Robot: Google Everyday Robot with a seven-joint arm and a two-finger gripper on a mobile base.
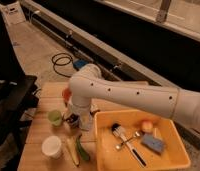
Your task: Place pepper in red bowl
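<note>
Tool (74, 120) hangs spread and empty near the pepper (83, 148), looking ready for a grab.
Pepper lies flat on the surface (36, 126); bowl (66, 94) sits behind the arm.

A wooden table (40, 132) stands on a grey concrete floor (30, 42). A black cable (63, 62) lies coiled on the floor behind it. A long dark wall (143, 45) with a pale ledge (93, 47) at its foot runs diagonally across. Black furniture (13, 97) stands left of the table. The light is dim and warm
</note>
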